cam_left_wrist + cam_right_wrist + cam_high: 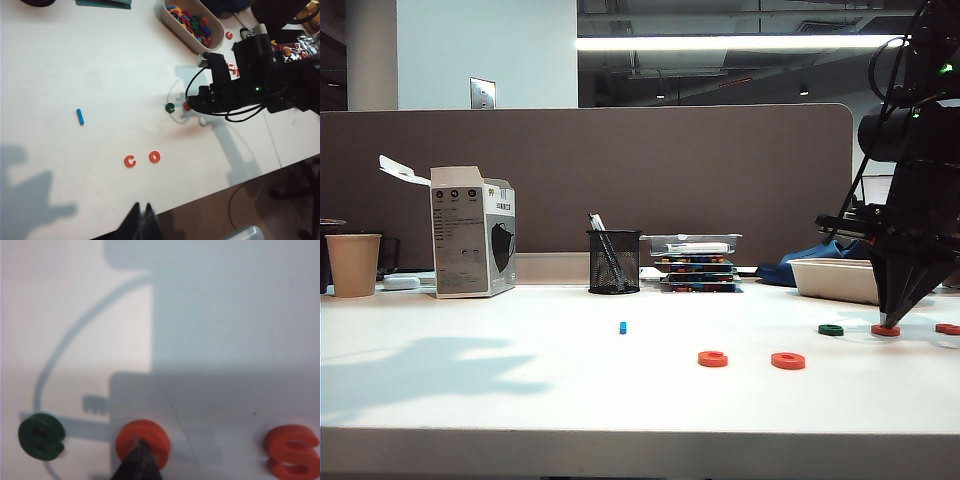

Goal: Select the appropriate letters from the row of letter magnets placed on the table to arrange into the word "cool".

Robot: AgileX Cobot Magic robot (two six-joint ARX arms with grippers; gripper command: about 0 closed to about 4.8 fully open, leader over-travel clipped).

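Halfway to "cool": a red-orange c (129, 161) and o (154, 156) sit side by side near the front of the white bench (470, 400), the blue bar (79, 116) well apart to their left. The right gripper (141, 452), jaws together, presses its tip into the second red-orange o (143, 440), between a dark green e (41, 436) and a red s (292, 450). The left gripper (142, 222) hangs above the front edge, jaws apparently together.

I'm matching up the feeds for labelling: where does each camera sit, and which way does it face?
Exterior view: low at the table front edge, facing the partition; right arm at right.
Left wrist view: high, looking down on the table; left gripper shut at frame edge, right arm opposite.
Right wrist view: just above the table, looking down; right gripper shut on the red o.
Shared: green e, red o.
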